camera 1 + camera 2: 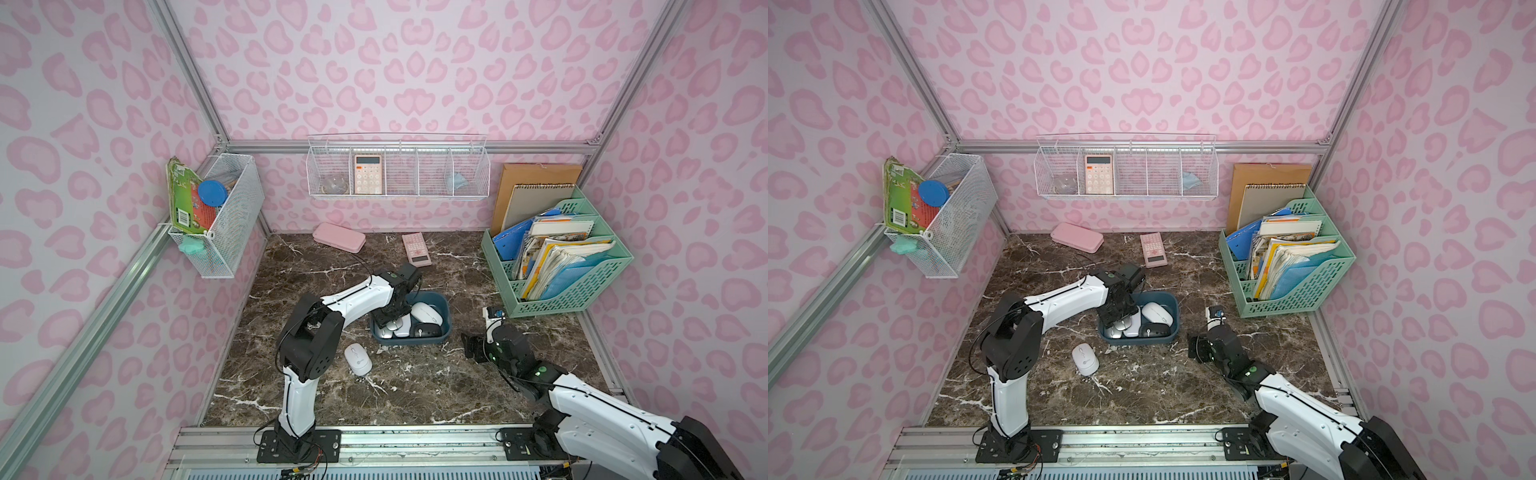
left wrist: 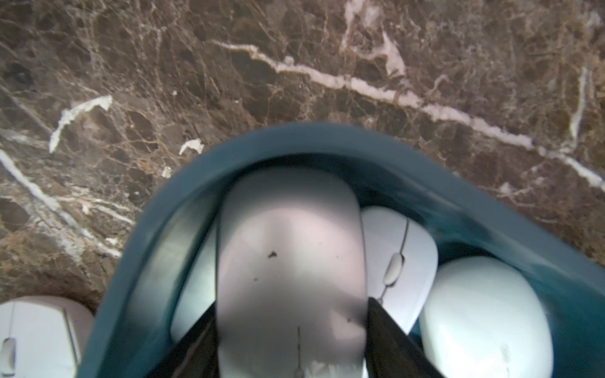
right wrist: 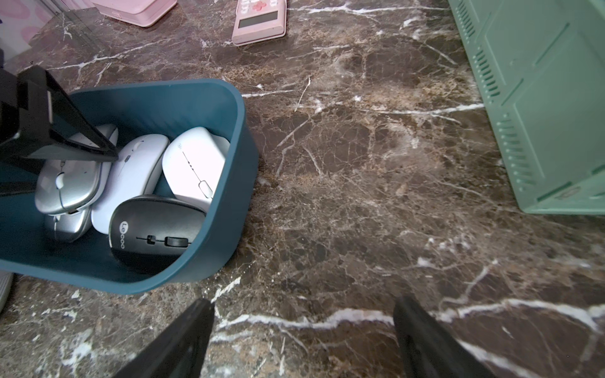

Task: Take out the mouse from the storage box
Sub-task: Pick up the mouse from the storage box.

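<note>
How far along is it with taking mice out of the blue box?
Done: one white mouse lies on the table outside the storage box. In hand: the left gripper clamps a silver mouse inside it. Left: lift it clear; the black mouse and others sit inside.

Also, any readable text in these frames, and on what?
"Lecoo": on the black mouse in the storage box.
Too small or blurred to read:
barcode and print on the green pack;
keys of the wall-basket calculator;
keys of the pink tabletop calculator;
grey mark on the white mouse outside the box.
</note>
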Motion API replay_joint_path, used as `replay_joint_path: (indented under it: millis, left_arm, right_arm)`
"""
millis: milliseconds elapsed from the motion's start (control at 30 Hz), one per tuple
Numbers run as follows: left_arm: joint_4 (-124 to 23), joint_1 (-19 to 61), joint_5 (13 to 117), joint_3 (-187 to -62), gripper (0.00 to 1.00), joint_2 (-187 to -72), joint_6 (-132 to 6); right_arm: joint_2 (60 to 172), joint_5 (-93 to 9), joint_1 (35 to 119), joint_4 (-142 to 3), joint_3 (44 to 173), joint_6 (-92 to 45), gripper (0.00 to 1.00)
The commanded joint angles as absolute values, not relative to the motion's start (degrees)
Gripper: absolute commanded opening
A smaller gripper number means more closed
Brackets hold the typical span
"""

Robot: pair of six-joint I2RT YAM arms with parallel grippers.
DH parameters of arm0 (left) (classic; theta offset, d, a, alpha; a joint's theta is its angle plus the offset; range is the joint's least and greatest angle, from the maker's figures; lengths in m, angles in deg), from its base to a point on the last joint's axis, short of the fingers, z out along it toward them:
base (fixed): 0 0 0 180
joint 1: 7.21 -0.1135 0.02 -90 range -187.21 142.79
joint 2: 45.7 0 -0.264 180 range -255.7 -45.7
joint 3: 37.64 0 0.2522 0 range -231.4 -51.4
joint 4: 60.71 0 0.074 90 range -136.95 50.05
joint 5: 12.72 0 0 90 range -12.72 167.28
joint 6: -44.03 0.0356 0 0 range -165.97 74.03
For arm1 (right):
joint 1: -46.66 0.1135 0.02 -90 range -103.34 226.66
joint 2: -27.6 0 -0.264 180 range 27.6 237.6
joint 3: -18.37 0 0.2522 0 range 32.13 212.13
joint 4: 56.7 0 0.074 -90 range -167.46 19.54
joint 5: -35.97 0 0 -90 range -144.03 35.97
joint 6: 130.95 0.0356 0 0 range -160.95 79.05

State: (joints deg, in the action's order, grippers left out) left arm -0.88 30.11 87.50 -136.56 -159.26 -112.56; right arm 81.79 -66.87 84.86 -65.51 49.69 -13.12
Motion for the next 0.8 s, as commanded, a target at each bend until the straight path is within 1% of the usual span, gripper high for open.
replay_joint_path:
  millis: [0, 267, 433, 500, 633, 767]
  left_arm:
    - [-0.51, 30.62, 89.31, -136.92, 0.67, -158.17, -111.31]
    - [-0.78, 31.02, 89.62, -136.85, 0.68, -158.07, -110.45]
    - [-1.13, 30.22, 88.46, -136.72, 0.81, -158.88, -110.19]
    - [-1.12, 29.82, 87.69, -137.07, 0.82, -159.5, -109.71]
    - [-1.36, 28.98, 86.51, -137.35, 0.8, -160.4, -109.27]
    - [-1.81, 28.83, 86.53, -137.61, 0.71, -160.49, -108.73]
  right_arm:
    - [81.91, -66.86, 84.89, -64.13, 50.16, -13.39, 0.89]
    - [81.94, -66.92, 84.89, -64.3, 50.15, -13.18, 0.89]
    - [81.74, -66.95, 84.89, -64.48, 50.22, -13.01, 0.89]
    - [81.74, -66.96, 84.89, -64.39, 50.18, -13.01, 0.89]
    - [81.84, -66.86, 84.85, -64.39, 50.19, -13.15, 0.89]
    - [81.91, -66.86, 84.89, -64.3, 50.18, -13.12, 0.89]
